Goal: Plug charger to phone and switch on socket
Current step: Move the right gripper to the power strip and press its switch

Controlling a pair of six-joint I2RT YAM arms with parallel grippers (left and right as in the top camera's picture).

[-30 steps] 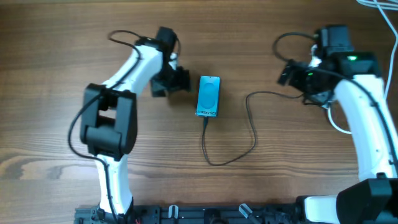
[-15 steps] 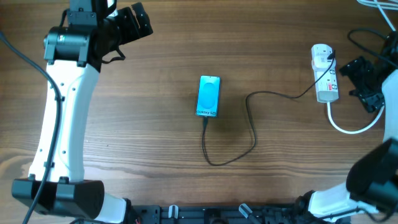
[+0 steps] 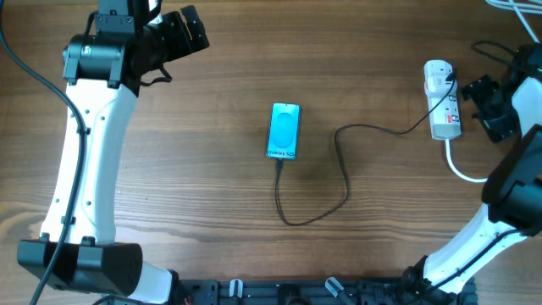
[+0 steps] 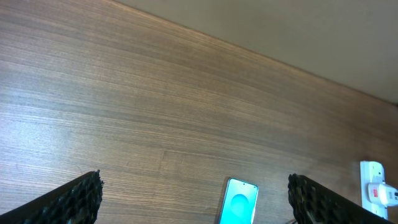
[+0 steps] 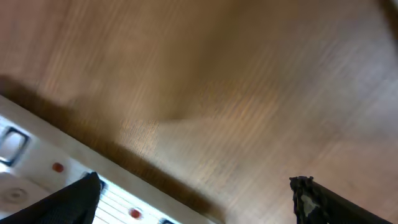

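Note:
The phone [image 3: 284, 130] lies mid-table with its cyan screen up; it also shows at the bottom of the left wrist view [image 4: 239, 203]. The thin black charger cable [image 3: 342, 169] runs from the phone's lower edge in a loop to the white socket strip [image 3: 443, 100] at the far right, where its black plug sits. My left gripper [image 3: 188, 30] is open at the far left back, far from the phone. My right gripper [image 3: 489, 105] is open just right of the socket. In the right wrist view the socket [image 5: 56, 180] fills the lower left corner, blurred.
The socket's thick white lead [image 3: 464, 171] curves off toward the right edge. More white cables [image 3: 517, 12] lie at the top right corner. The wooden table's back edge shows in the left wrist view [image 4: 261, 56].
Between one second and half a second ago both arms drew far back from the middle. Since then the right gripper has shifted slightly left toward the socket. Phone and cable have not moved.

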